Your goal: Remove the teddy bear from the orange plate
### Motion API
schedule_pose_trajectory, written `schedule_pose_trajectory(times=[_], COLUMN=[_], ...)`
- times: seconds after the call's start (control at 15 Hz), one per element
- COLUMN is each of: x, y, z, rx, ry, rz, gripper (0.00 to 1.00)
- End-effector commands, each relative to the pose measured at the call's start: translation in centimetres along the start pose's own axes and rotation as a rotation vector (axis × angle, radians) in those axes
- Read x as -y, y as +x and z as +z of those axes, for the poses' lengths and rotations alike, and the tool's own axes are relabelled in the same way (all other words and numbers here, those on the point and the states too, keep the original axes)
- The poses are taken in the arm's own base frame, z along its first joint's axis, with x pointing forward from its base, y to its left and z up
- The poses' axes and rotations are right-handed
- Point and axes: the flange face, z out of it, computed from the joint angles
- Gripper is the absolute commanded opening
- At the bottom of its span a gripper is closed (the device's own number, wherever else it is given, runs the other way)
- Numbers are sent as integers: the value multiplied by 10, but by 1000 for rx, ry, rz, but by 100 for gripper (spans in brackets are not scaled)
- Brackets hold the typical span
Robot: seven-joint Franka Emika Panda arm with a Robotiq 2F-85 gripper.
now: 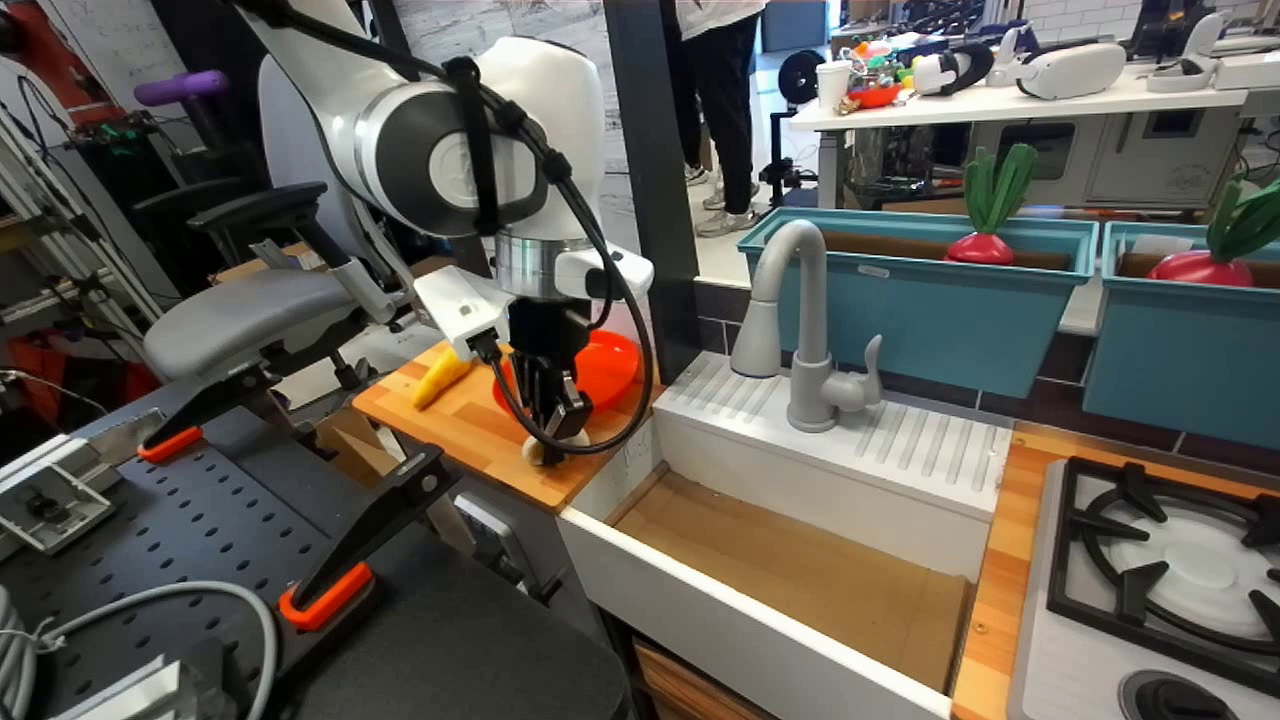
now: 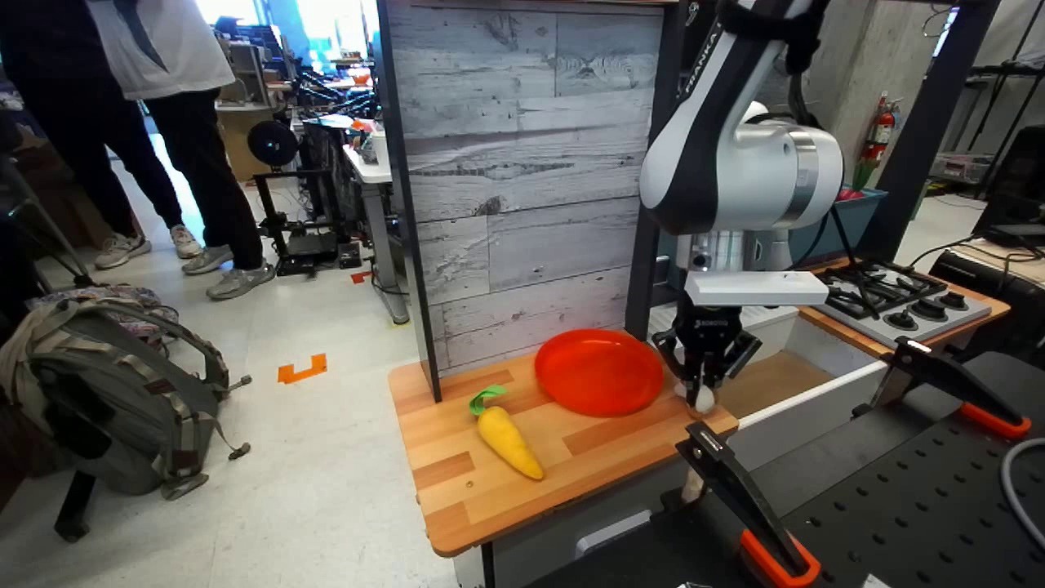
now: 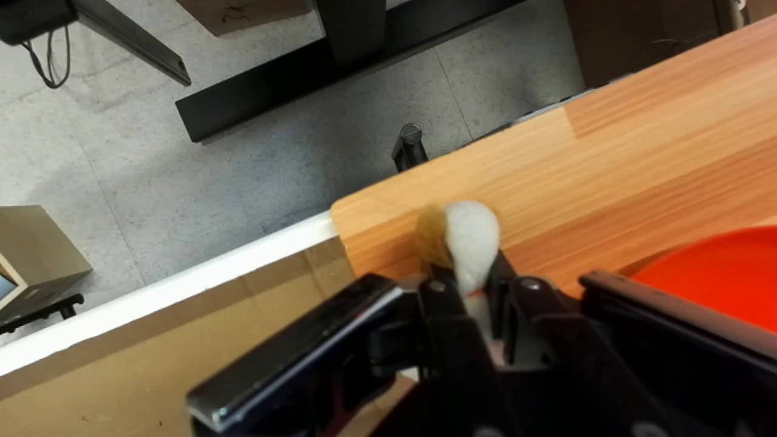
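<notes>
While one orange plate (image 2: 598, 372) sits nearby, two fingers (image 3: 448, 331) clamp one teddy bear (image 3: 473, 240).

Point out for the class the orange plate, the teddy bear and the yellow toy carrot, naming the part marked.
Orange plate (image 2: 600, 372): in an exterior view, its bare middle.
Teddy bear (image 3: 472, 240): wrist view, its white rounded end.
Yellow toy carrot (image 2: 506, 439): in an exterior view, middle of its body.
</notes>
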Motion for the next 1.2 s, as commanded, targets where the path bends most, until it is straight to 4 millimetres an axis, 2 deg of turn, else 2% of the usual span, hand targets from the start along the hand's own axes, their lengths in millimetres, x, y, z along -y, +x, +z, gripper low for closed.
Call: schedule_pose_trajectory(times=[0.0, 0.07, 0.53, 0.8, 1.07, 1.13], x=[5, 5, 6, 2, 7, 7], y=[8, 9, 14, 5, -30, -2], z=[-3, -4, -14, -32, -83, -53], rx=[11, 9, -1, -12, -81, -56], ry=[-1, 0, 13, 27, 55, 42], rz=[-25, -25, -30, -46, -148, -95], gripper=[41, 46, 99, 100, 100, 100])
